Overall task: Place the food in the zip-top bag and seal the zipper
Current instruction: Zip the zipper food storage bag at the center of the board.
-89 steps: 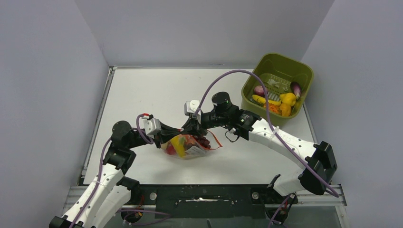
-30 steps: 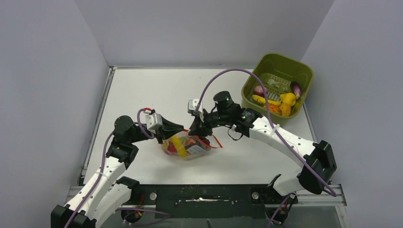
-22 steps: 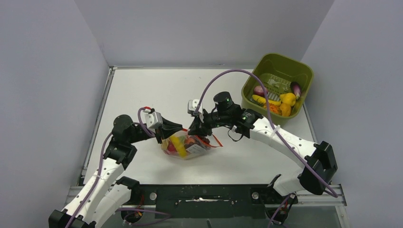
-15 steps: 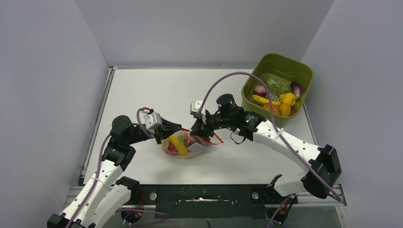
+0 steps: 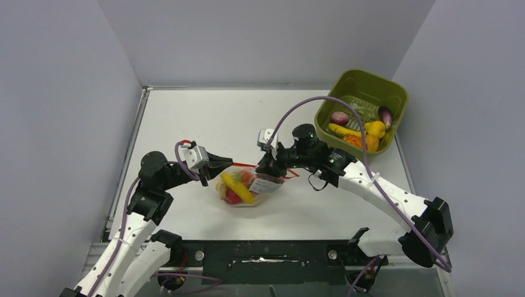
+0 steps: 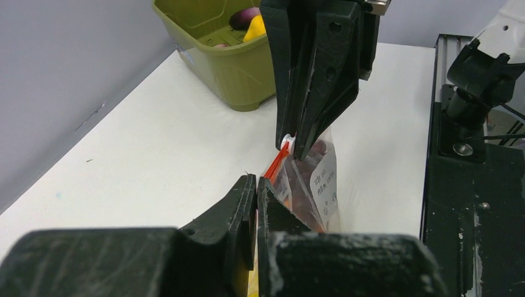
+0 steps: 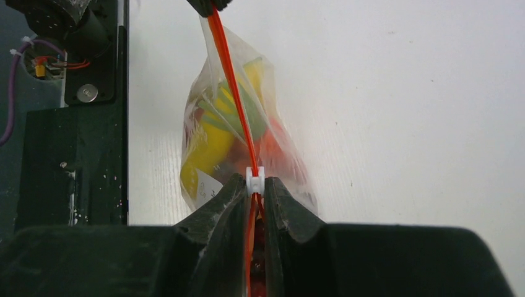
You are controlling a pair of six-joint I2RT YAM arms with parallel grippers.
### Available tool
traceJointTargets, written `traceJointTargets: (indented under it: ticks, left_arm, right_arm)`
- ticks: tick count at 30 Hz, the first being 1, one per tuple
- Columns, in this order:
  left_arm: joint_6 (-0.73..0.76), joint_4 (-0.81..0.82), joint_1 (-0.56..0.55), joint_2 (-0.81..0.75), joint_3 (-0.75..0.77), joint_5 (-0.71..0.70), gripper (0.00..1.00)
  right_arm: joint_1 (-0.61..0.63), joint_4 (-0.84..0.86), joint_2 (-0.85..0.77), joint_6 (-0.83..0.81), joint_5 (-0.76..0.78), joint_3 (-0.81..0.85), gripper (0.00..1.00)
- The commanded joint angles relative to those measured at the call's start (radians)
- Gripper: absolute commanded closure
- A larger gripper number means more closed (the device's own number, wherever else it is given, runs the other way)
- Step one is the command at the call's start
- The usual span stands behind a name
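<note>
Clear crinkled zip-top bag [image 5: 265, 185], frame centre, food [image 5: 238, 188] inside; your left gripper [image 6: 256, 185] and right gripper [image 7: 254, 189] each clamp its taut zipper [image 7: 234, 93].

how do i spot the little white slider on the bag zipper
Near the middle of the white table is a clear zip-top bag of toy food. An orange-red zipper runs along its mouth. The slider is the one white clip on that strip, at the tips of the right fingers.
</note>
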Motion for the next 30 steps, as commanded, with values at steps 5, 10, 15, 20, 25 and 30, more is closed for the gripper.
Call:
traceJointTargets:
  ticks: [5,10,15,20,25,30]
  left_arm:
    - [0.078,0.022,0.010,-0.064,0.013,-0.116,1.00]
    - [0.107,0.001,0.010,-0.054,0.023,-0.284,1.00]
    - [0.126,-0.009,0.010,-0.072,0.031,-0.411,1.00]
    - [0.141,-0.010,0.010,-0.084,0.008,-0.398,1.00]
    - [0.180,-0.068,0.010,-0.039,0.025,-0.123,0.93]
    - [0.173,-0.075,0.006,0.005,0.031,0.072,0.43]
  right_arm:
    - [-0.068,-0.034,-0.090,0.042,0.082,-0.018,1.00]
    - [-0.090,-0.045,-0.079,0.051,0.101,0.011,1.00]
    - [-0.100,-0.102,-0.072,0.052,0.163,0.040,1.00]
    - [-0.116,-0.082,-0.098,0.054,0.153,0.019,1.00]
    - [-0.115,-0.066,-0.084,0.039,0.041,0.037,1.00]
    - [-0.111,-0.055,-0.072,0.044,-0.054,0.079,1.00]
